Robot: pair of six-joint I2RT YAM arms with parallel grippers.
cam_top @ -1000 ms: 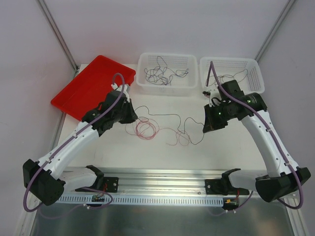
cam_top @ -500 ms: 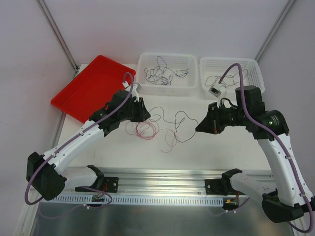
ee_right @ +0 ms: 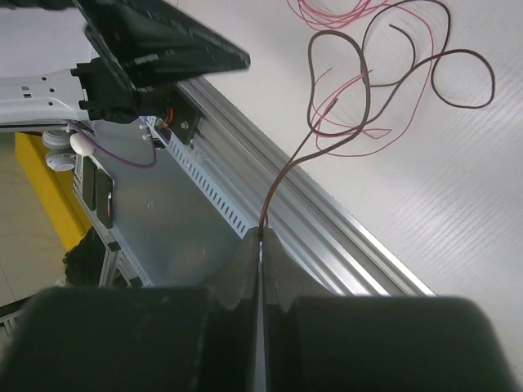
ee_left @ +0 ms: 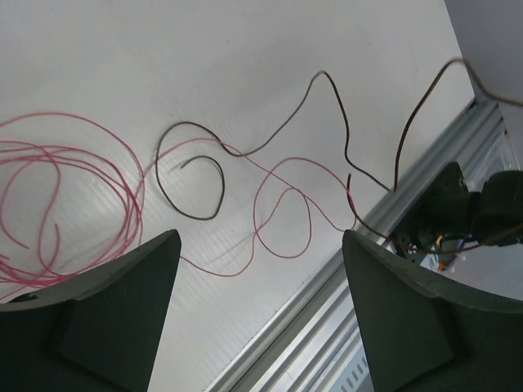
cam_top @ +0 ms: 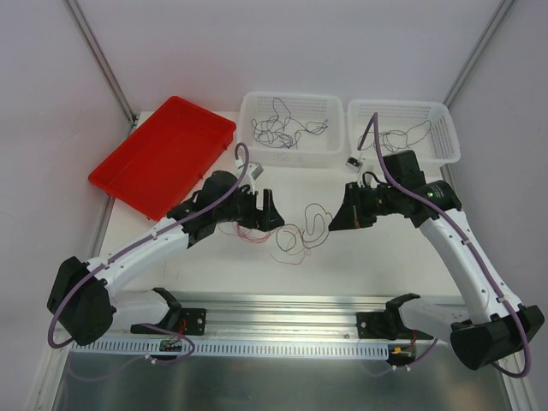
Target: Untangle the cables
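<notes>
The cables lie tangled mid-table: a red-pink cable (cam_top: 287, 248) (ee_left: 78, 175) in loose coils and a dark cable (cam_top: 313, 211) (ee_left: 192, 175) looping through it. My left gripper (cam_top: 265, 208) (ee_left: 260, 245) hovers over the left part of the tangle, open, with nothing between its fingers. My right gripper (cam_top: 334, 219) (ee_right: 261, 233) is shut on the dark cable (ee_right: 288, 170), which rises off the table to its fingertips. The red-pink cable (ee_right: 391, 122) crosses the dark loops below. Part of the pink coil is hidden under my left gripper in the top view.
A red tray (cam_top: 154, 158) sits at the back left. Two white baskets (cam_top: 291, 154) (cam_top: 398, 104) at the back hold more thin cables. An aluminium rail (cam_top: 282, 306) runs along the near edge between the arm bases.
My left gripper has opened, let go of the cable and moved right. My right gripper has come left, still holding the dark cable. The tangle has bunched towards the middle.
</notes>
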